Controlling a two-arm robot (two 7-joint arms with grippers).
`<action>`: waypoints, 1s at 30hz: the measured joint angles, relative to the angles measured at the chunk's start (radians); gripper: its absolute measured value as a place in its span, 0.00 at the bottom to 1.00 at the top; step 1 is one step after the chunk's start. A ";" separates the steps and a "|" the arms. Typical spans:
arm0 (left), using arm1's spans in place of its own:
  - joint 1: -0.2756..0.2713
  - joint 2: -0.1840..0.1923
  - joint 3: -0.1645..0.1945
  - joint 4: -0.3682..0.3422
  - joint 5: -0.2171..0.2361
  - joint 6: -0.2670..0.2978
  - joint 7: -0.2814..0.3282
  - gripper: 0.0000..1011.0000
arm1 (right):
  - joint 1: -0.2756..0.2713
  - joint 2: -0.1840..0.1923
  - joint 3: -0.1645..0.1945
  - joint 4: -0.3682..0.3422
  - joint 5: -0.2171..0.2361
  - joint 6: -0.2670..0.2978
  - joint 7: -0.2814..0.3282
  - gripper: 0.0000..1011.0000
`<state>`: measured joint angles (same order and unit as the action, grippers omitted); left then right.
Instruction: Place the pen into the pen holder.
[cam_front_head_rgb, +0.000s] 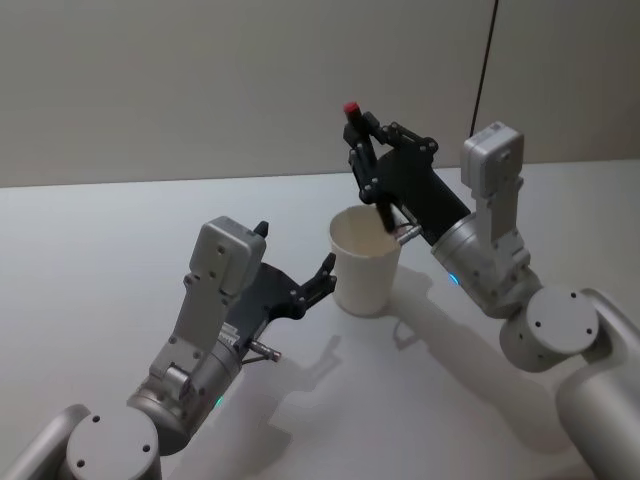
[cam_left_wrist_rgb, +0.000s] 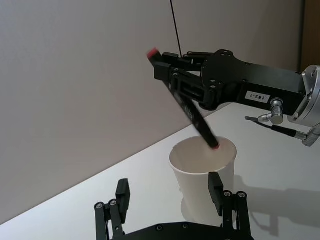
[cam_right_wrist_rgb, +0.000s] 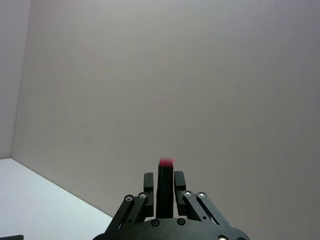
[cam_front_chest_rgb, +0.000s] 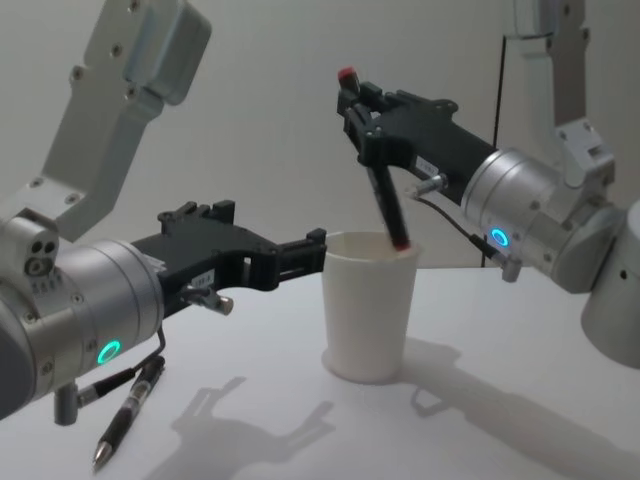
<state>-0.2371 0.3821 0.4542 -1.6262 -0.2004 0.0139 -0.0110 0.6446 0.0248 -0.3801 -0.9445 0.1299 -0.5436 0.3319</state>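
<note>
Right pincer (cam_front_chest_rgb: 360, 110) loosening around pen (cam_front_chest_rgb: 388, 210)

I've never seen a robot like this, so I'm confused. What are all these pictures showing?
It's one robot with two arms, each ending in a claw. One picture comes from a camera on its head, one from its chest, and one from each wrist. The right claw holds a black pen with red ends, tilted, its lower tip at the mouth of a white paper cup on the white table. The left claw is open beside the cup. A second pen lies near the left arm.
</note>
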 joint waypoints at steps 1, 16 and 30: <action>0.000 0.000 0.000 0.000 0.000 0.000 0.000 0.99 | 0.001 0.000 0.000 0.002 0.000 0.000 0.001 0.22; 0.000 0.000 0.000 0.000 0.000 0.000 0.000 0.99 | 0.015 -0.006 0.004 0.024 0.002 -0.004 0.009 0.69; 0.000 0.000 0.000 0.000 0.000 0.000 0.000 0.99 | -0.004 0.003 0.007 -0.023 -0.002 0.026 0.005 0.99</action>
<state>-0.2371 0.3821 0.4542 -1.6262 -0.2004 0.0139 -0.0110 0.6408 0.0275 -0.3729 -0.9674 0.1278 -0.5177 0.3366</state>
